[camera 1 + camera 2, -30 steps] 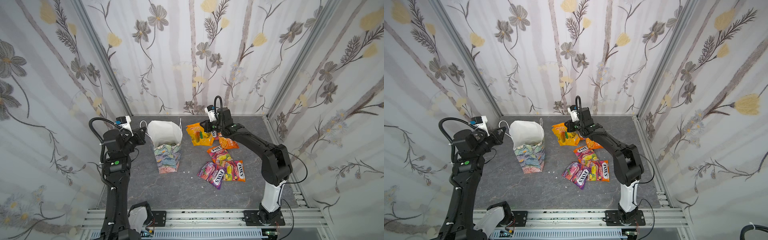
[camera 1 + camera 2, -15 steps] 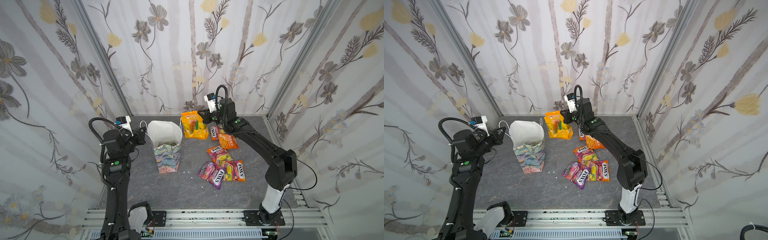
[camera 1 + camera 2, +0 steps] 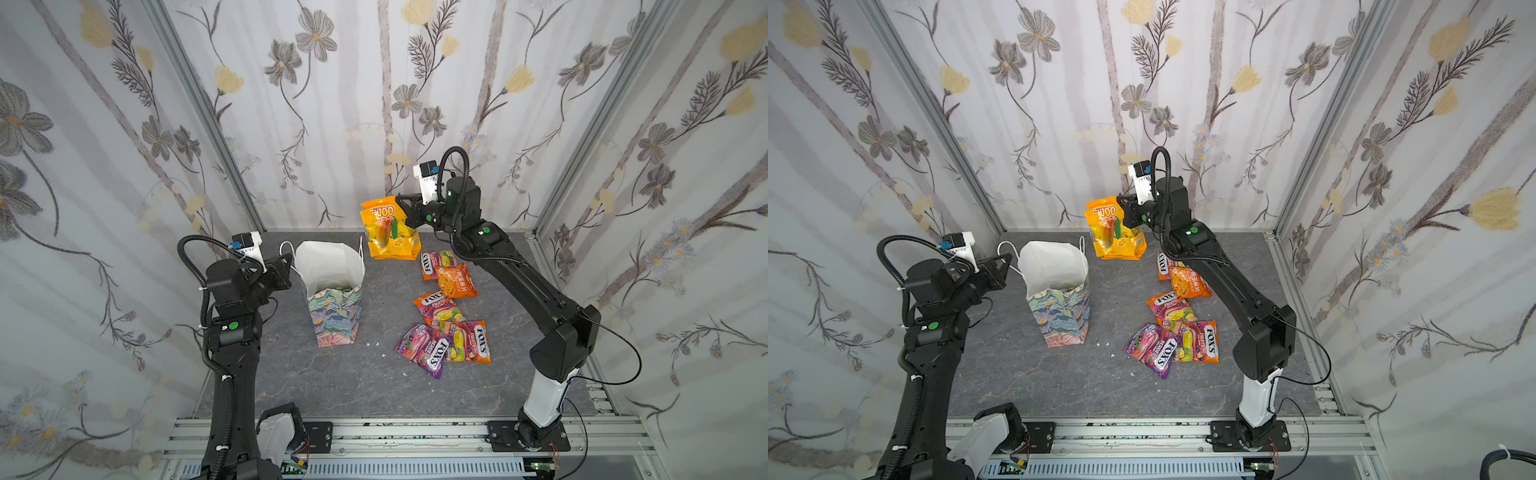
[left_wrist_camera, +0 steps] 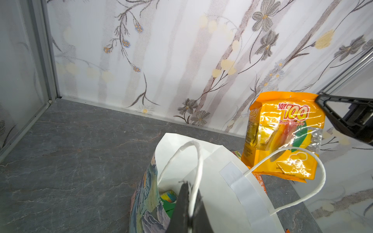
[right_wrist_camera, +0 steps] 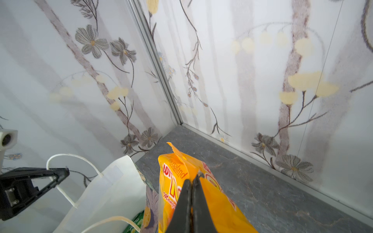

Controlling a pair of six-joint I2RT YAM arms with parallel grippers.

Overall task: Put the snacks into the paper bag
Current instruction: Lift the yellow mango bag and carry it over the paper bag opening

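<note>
**Right tool** (image 3: pixel 405 203): I find its jaws pressed together on the upper corner of the yellow-orange pouch (image 3: pixel 390 232), marked "LOT 100". The pouch hangs upright, clear of the surface (image 3: pixel 353 386) and near the back wall. In both top views it sits just beyond the right side of the paper bag (image 3: pixel 332 307). The right wrist view confirms the pinch: the fingers (image 5: pixel 181 201) meet with the pouch film between them.

**Left tool** (image 3: pixel 286 266): jaws pressed together. In the left wrist view the near cord handle (image 4: pixel 199 163) runs down between its fingers (image 4: pixel 179 205). I record it as pinching that handle at the bag's left rim.

**Paper bag:** upright on the surface, left of centre, with its mouth open. It is white inside and painted floral outside. A green pack (image 4: pixel 167 198) lies at the bottom; I cannot tell what else is inside.

**Snacks on the surface,** right of the bag and apart from it:
- The far FOX'S pouch (image 3: pixel 436 262) is overlapped by the plain orange pouch (image 3: pixel 457 282).
- The middle FOX'S pouch (image 3: pixel 434 307) lies nearer the front.
- The purple FOX'S pouch (image 3: pixel 424 351) and the orange FOX'S pouch (image 3: pixel 471 343) lie nearest the front rail. They overlap each other and touch the middle one.
</note>
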